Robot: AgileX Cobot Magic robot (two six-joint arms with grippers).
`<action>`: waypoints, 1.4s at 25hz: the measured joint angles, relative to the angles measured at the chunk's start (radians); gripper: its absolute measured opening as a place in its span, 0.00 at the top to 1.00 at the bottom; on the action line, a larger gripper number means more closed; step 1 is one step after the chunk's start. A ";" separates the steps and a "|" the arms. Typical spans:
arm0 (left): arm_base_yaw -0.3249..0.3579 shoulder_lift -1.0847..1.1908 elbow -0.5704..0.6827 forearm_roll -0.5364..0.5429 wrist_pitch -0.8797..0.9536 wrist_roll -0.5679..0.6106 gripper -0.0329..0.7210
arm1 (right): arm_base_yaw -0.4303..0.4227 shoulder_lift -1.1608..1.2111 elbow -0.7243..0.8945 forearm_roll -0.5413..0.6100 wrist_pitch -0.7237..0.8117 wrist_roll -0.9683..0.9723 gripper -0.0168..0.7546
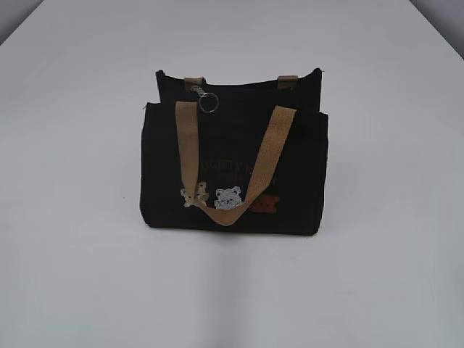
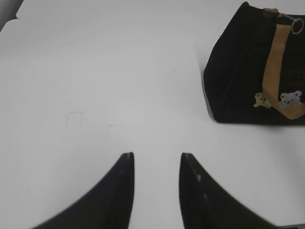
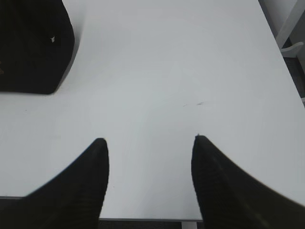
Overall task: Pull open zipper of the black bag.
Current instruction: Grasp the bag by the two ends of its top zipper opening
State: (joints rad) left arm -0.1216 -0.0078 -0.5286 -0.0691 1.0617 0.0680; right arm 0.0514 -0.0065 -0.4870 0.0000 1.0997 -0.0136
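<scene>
The black bag (image 1: 235,156) is viewed frontally from slightly above; wrist views look across the table (image 1: 72,275) from either side, both sharing the bag.

Black bag (image 3: 33,45) cut off by left edge in right wrist view; lettering (image 1: 228,165) too faint to read.

You see the black bag (image 1: 235,174) in matt woven cloth, its handles (image 1: 272,156) of tan ribbed webbing. The ring pull (image 1: 208,103) looks like shiny silver metal. The table (image 1: 80,283) is smooth, matt white. Your right gripper's fingers (image 3: 86,186) look finely textured black.
</scene>
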 joint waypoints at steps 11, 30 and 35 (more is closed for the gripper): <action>0.000 0.000 0.000 0.000 0.000 0.000 0.63 | 0.000 0.000 0.000 0.000 0.000 0.000 0.41; 0.000 0.118 -0.014 -0.148 -0.042 0.157 0.57 | 0.000 0.000 0.000 0.000 0.000 0.000 0.41; 0.000 0.387 -0.020 -0.468 -0.317 0.626 0.45 | 0.000 0.000 0.000 0.000 0.000 0.000 0.41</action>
State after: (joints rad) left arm -0.1216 0.3787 -0.5482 -0.5368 0.7442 0.6938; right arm 0.0514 -0.0065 -0.4870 0.0000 1.0997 -0.0136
